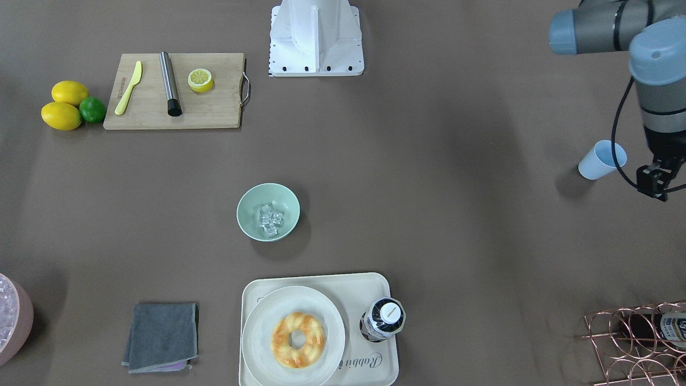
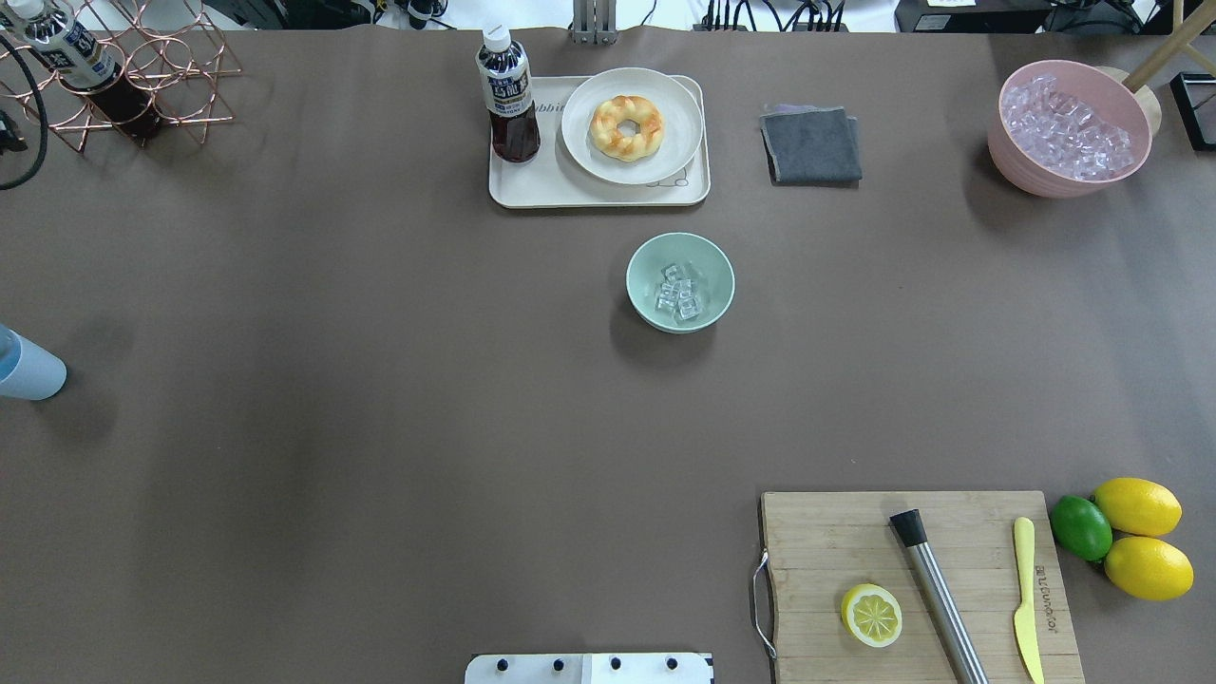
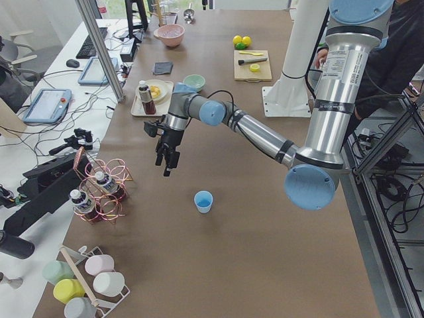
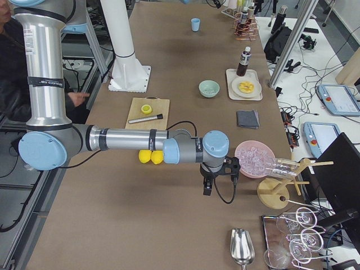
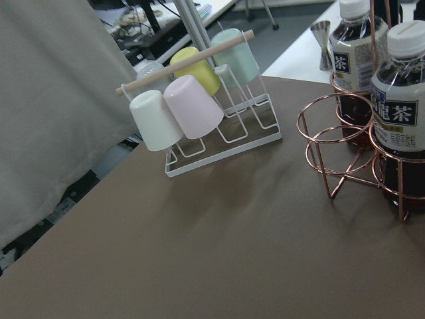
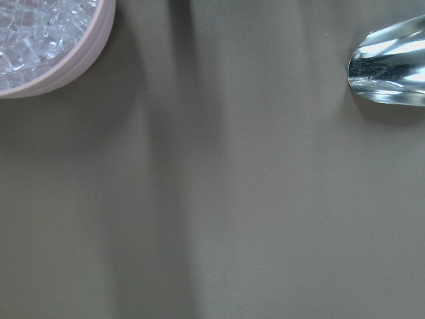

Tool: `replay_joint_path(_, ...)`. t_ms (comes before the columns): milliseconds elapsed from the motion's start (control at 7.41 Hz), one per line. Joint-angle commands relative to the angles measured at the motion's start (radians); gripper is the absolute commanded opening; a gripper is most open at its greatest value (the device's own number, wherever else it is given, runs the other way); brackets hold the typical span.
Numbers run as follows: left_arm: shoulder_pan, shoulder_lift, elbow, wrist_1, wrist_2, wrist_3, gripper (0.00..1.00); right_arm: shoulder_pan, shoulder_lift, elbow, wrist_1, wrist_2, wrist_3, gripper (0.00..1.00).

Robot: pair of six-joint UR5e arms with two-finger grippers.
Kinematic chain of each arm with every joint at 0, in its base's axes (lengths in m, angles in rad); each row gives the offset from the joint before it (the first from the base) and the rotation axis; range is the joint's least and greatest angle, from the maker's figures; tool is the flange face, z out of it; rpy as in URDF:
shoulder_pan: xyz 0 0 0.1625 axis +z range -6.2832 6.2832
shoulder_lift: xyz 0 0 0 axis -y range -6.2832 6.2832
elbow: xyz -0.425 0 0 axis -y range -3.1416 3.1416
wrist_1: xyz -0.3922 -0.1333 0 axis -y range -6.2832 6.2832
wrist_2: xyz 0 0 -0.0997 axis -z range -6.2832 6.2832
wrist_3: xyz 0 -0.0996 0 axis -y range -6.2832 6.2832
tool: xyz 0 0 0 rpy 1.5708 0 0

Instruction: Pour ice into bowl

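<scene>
Nearest the lens in the front-facing view, a cream tray (image 1: 370,287) is seen at bottom centre. It carries a white plate (image 1: 257,327) with a doughnut (image 1: 313,335) on it, and a capped bottle (image 1: 385,319) at the plate's right. Above the tray, at mid-frame, the mint-green bowl (image 1: 249,201) stands upright on the brown table (image 1: 429,214). The ice (image 1: 269,220) is heaped inside it as a few clear cubes. A light blue cup (image 1: 601,160) is set near the right edge.

In the left-side view the left gripper (image 3: 165,165) hangs above the table, up and left of that cup; its fingers are apart. In the right-side view the right gripper (image 4: 206,188) is poised over the table at lower centre, just left of the pink bowl (image 4: 253,163). Whether its fingers are apart or together cannot be told.
</scene>
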Motion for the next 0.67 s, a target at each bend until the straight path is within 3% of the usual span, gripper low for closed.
replay_joint_path(0,-0.232,0.012,0.04,-0.121,-0.299,0.32,0.97,0.0,-0.003,-0.001,0.0,0.0,0.0,0.99)
replay_joint_path(270,-0.366,0.024,0.06,-0.145,-0.491,0.492,0.97,0.0,-0.003,-0.004,0.0,0.0,0.0,0.99)
replay_joint_path(540,-0.426,0.032,0.077,-0.145,-0.611,0.649,0.97,0.0,-0.003,-0.007,0.002,-0.001,0.0,0.99)
